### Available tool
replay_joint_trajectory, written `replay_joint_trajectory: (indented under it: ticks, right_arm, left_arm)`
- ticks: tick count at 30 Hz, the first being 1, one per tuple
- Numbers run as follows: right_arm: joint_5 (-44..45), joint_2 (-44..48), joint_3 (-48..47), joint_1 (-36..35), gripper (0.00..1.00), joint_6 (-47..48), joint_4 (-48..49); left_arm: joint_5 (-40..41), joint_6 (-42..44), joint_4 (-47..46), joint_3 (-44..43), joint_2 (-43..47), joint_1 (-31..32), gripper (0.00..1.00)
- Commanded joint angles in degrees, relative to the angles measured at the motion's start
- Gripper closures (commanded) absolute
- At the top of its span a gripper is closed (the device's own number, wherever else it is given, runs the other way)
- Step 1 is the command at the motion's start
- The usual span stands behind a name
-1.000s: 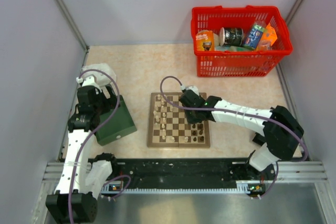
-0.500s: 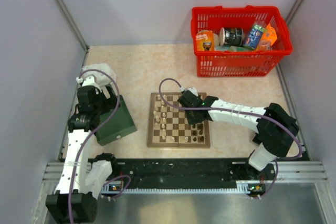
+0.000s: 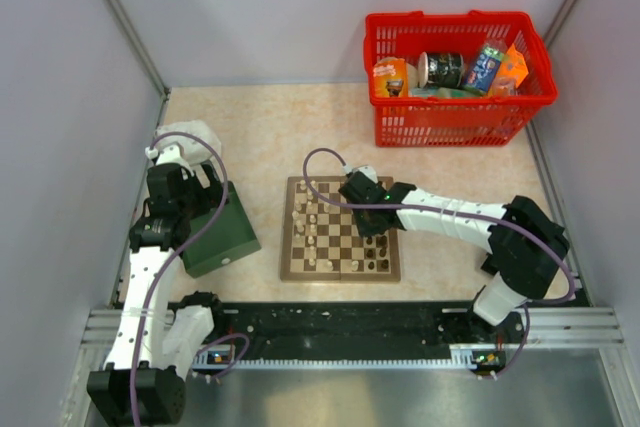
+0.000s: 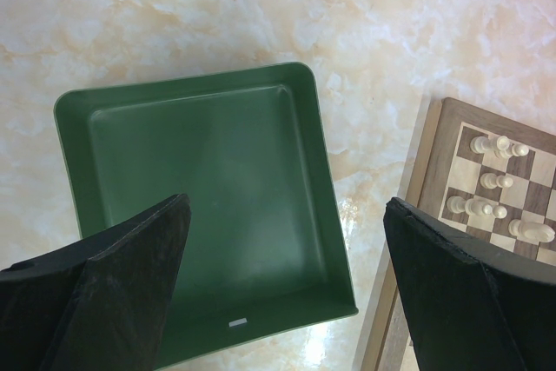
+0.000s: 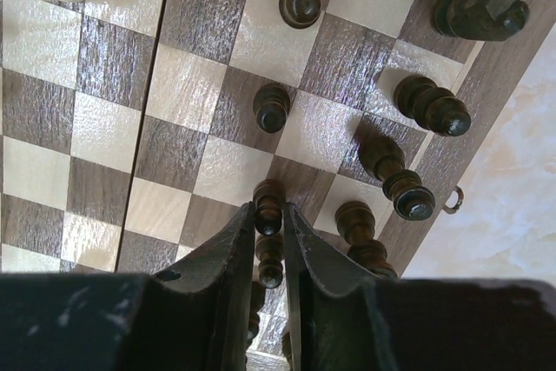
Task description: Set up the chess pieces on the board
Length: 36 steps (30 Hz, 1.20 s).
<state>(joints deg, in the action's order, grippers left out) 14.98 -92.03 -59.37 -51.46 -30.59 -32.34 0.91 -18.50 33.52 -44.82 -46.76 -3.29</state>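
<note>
Marbled tabletop (image 3: 250, 127): right end effector (image 5: 268, 213) clamps an upright dark chess piece (image 5: 268, 197) (left end effector (image 4: 287, 204) gapes wide).

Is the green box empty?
Empty where visible: the green box shows only bare floor from the left wrist; one finger of the left gripper hides a corner.

Top external view: fixed high above and behind the arms, facing steeply down, far enough off to take in the whole table (image 3: 260, 137). Left wrist view: nearer, looking down on the green box (image 4: 208, 215) and the left edge of the board (image 4: 432, 149). Right wrist view: very near, facing down on the board's squares, with one dark chess piece (image 5: 268, 202) low in mid-frame. All three views share the board; the top and left wrist views also share the green box.
</note>
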Motion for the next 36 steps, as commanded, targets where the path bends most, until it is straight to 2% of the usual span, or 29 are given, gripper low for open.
replay_joint_trajectory:
  ticks: [1,5,36]
  right_arm:
    - [1.36,-0.26,-2.06,1.1,0.81,0.09,1.58]
    - [1.28,-0.08,-1.89,1.28,0.83,0.09,1.4]
    - [0.58,2.73,-1.45,1.54,0.84,-0.17,-1.41]
  left_arm:
    - [0.15,0.31,-1.35,-0.44,0.09,0.13,0.01]
    - [0.15,0.31,-1.44,-0.45,0.01,-0.05,0.01]
    - [-0.03,0.22,-1.44,-0.27,0.01,-0.05,0.01]
